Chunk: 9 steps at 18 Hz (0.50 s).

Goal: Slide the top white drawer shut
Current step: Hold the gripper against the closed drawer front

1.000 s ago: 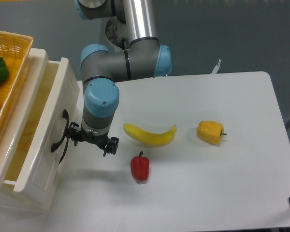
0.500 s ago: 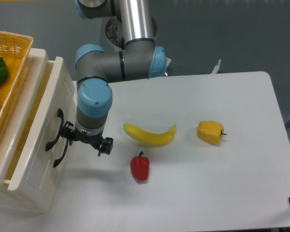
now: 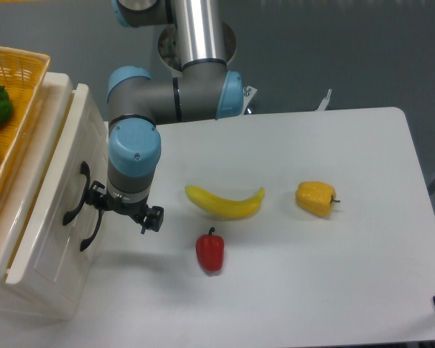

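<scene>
Shifted leftward since a second ago: glossy cream-white plastic top drawer (image 3: 54, 210) with black curved handle (image 3: 75, 194), now nearly flush in its cabinet at the table's left edge, a narrow gap left. Black two-finger gripper (image 3: 123, 209) touching the front, spread wide, holding nothing. Step: closing push, almost done; next, a short further press left. Nearby: yellow banana (image 3: 225, 202), red pepper (image 3: 210, 250)
</scene>
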Each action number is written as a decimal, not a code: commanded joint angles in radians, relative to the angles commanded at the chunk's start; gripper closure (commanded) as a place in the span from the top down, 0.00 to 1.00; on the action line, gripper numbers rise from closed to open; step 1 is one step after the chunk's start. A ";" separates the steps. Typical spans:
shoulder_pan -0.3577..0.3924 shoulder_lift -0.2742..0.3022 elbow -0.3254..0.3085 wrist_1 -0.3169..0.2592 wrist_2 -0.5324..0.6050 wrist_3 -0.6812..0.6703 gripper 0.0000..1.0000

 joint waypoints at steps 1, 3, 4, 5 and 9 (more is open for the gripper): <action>0.000 0.002 0.000 0.000 0.000 -0.002 1.00; 0.000 0.000 0.000 0.000 0.000 -0.002 1.00; 0.000 0.000 0.000 0.000 0.000 -0.002 1.00; 0.000 -0.002 0.000 0.000 0.000 -0.002 1.00; -0.008 0.002 0.000 0.000 -0.002 -0.003 1.00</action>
